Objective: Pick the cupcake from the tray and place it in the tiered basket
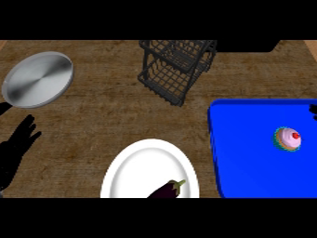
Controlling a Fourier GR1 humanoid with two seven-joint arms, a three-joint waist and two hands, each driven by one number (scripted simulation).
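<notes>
The counter (106, 107) lies bare through its middle, a wide lane between the pan (38, 79) at the far left corner, the white plate (150, 169) at the near edge and the wire tiered basket (175, 69) at the far edge. The basket stands well apart from the blue tray (250, 139), with bare wood between them. On the tray, bare blue surrounds the cupcake (288, 139) on its left and near sides. An eggplant (168, 189) lies on the plate's near part.
</notes>
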